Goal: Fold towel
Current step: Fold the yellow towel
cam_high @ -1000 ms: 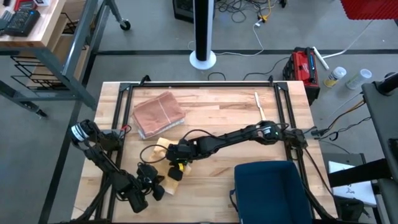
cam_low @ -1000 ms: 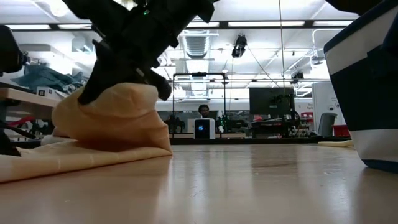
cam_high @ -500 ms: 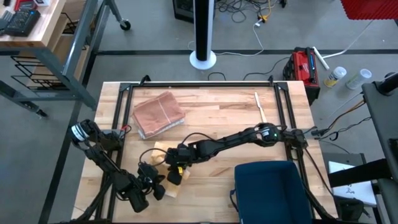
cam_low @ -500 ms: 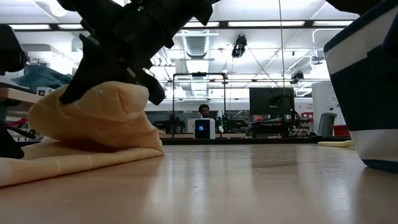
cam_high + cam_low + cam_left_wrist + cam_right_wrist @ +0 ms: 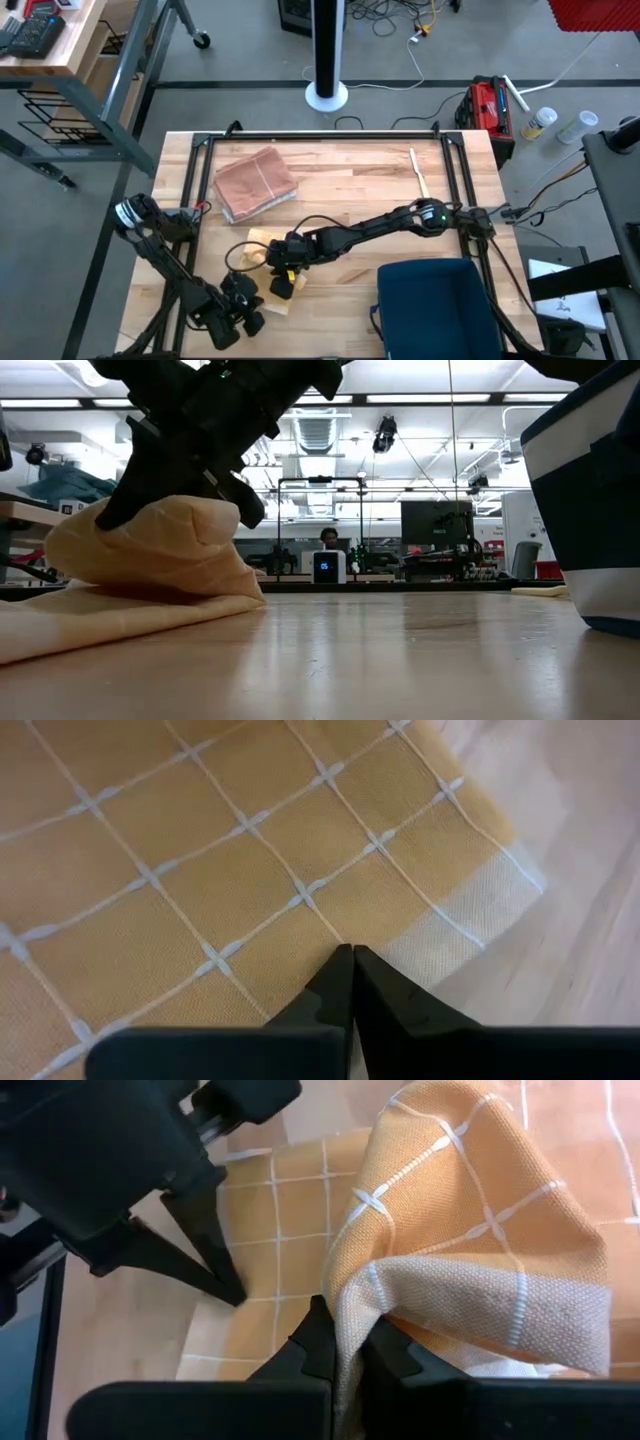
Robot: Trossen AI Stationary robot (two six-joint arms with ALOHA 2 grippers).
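Observation:
A yellow towel (image 5: 262,243) with a white grid lies at the table's near left. One part of it is raised in a hump (image 5: 150,550); the rest lies flat on the wood (image 5: 100,622). My right gripper (image 5: 345,1315) reaches in from the table's right and is shut on the raised part (image 5: 281,282). My left gripper (image 5: 352,952) is shut, its tips down on the flat layer close to the towel's pale hem (image 5: 470,910). In the high view it (image 5: 255,293) stands just near-left of the right gripper. My left gripper presses its shut fingertips on the flat single layer of the towel (image 5: 330,935), a little inside the pale hem near a corner. The fingers slant down from the table's near left. That part lies on the wood. My right gripper pinches a bunched fold of the towel at its pale hem band (image 5: 365,1295) between its two fingers. The fingers slant down from the table's right. The held fold stands raised in a hump, and the towel's lower part stays on the table.
A folded pink-brown cloth (image 5: 255,183) lies at the far left. A dark blue bulky thing (image 5: 430,305) stands at the near right edge. A thin pale stick (image 5: 418,172) lies at the far right. Black rails (image 5: 320,137) frame the tabletop.
My right gripper has carried the raised fold a little toward the table's near edge. My left gripper's wrist has turned somewhat while its shut tips stay on the towel.

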